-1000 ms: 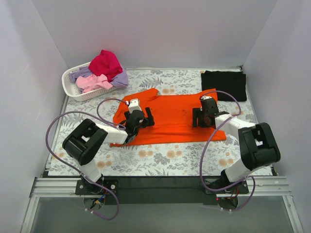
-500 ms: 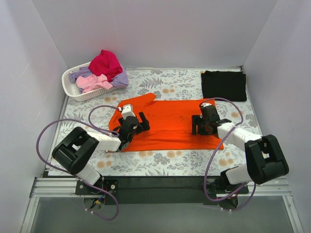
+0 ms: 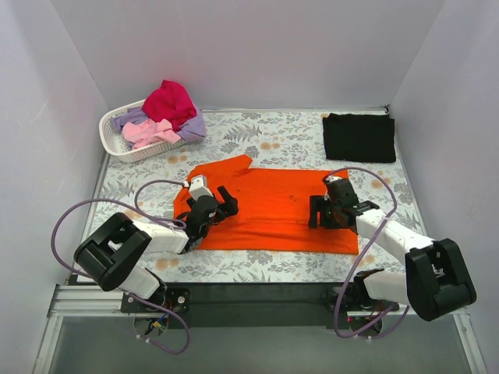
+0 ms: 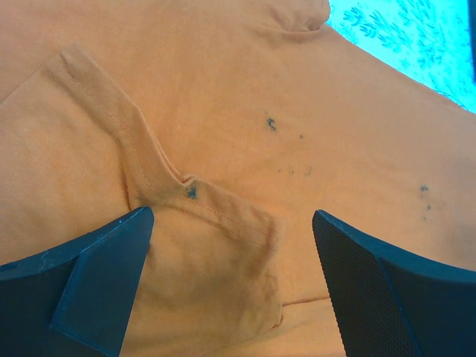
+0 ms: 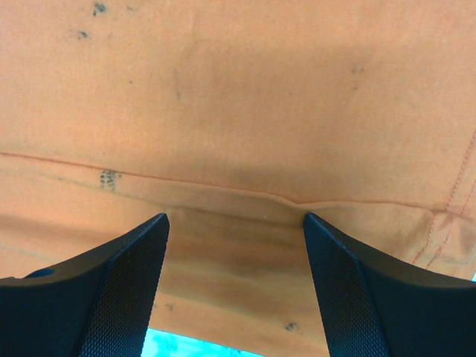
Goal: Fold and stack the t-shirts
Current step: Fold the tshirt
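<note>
It looks like a robotics lab test cell: plain white walls [image 3: 249,54] box in a cloth-covered tabletop [image 3: 257,269], and a left arm [image 3: 156,234] and right arm [image 3: 394,234] stand bolted to a metal rail [image 3: 86,300].

The orange t-shirt [image 4: 223,97] fills nearly the whole view. A hemmed flap, probably a sleeve, lies folded over the body at lower left, and its stitched edge runs diagonally toward the centre. Small dark specks mark the fabric. The left gripper [image 4: 230,223] is above the flap with its jaws wide apart and nothing clamped between them. A patterned table cloth [image 4: 416,37] shows at the upper right corner.
</note>
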`<state>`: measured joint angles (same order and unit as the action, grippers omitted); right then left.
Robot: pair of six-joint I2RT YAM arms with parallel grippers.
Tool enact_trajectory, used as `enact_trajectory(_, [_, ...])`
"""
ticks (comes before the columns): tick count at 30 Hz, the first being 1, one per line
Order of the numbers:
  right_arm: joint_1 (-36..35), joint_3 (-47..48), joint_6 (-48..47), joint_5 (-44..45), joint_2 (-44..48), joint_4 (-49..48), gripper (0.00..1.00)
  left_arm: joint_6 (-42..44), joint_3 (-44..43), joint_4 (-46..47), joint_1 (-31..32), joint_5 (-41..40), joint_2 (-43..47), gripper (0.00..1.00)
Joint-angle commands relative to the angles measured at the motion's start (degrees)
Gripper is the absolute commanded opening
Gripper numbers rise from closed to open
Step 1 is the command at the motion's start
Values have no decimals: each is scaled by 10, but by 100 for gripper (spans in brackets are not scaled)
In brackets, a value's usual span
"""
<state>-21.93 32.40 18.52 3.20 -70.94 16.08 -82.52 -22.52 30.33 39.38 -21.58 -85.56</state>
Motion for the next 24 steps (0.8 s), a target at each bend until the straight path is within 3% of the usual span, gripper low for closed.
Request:
enact_trajectory(1, [-4, -18, 16, -17, 33, 62, 67, -46, 50, -138, 31, 22, -9, 82])
enact_trajectory(7, [-4, 50, 0, 14, 71, 64, 72, -13, -27, -215, 49, -5, 72, 84])
enact_trajectory(13, [-3, 216, -39, 50, 8, 62, 76, 67, -158, -279, 46, -81, 137, 93])
enact_trajectory(16, [0, 278, -58, 55, -38, 48, 77, 113, -217, -270, 13, -93, 117, 96])
enact_trajectory(20, [10, 324, -68, 40, -88, 24, 78, 148, -290, -257, -62, -36, 13, 96])
enact_trajectory(24, [41, 340, -76, 16, -128, 11, 78, 234, -380, -229, -69, -50, -94, 94])
